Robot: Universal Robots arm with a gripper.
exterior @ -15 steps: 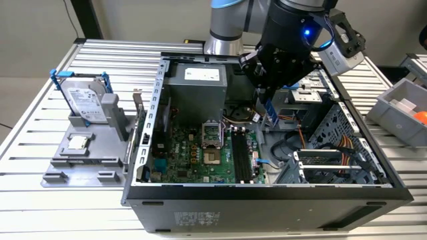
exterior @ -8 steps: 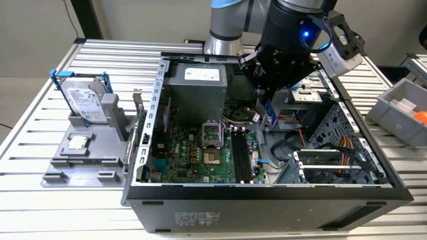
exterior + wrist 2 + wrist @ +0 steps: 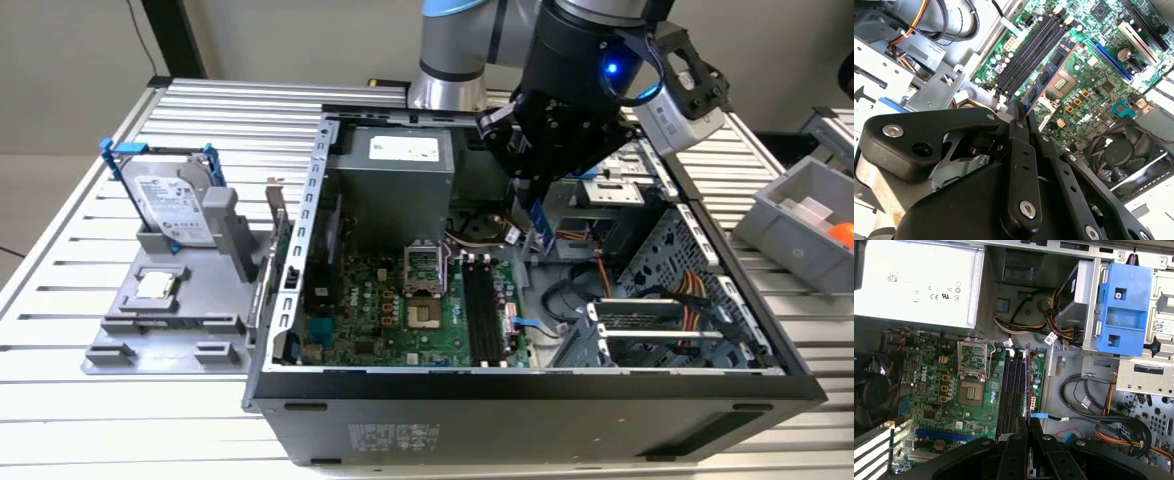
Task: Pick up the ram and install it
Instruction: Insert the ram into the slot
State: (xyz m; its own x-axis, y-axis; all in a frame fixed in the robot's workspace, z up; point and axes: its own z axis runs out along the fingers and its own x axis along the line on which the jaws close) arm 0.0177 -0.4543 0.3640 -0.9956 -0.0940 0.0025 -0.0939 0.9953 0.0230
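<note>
My gripper (image 3: 531, 192) hangs inside the open computer case (image 3: 534, 385), shut on the ram (image 3: 538, 226), a thin bluish stick pointing down at the motherboard (image 3: 387, 310). In the second wrist view the ram (image 3: 1050, 72) runs out from between the black fingers (image 3: 1019, 125), lying beside and roughly parallel to the long black memory slots (image 3: 1026, 57). In the first wrist view the ram (image 3: 1028, 385) shows edge-on as a thin line above the slots (image 3: 1010, 390), rising from my gripper (image 3: 1029, 435). The ram's lower end is above the slots (image 3: 483, 315); contact cannot be told.
A silver hard drive in a blue frame (image 3: 174, 205) and a small square chip (image 3: 154, 287) sit on a grey fixture left of the case. Inside the case are the power supply (image 3: 394, 175), bundled cables (image 3: 1089, 400), a blue drive caddy (image 3: 1124, 315) and a fan (image 3: 1124, 150). A grey bin (image 3: 801, 220) stands at the exterior view's right.
</note>
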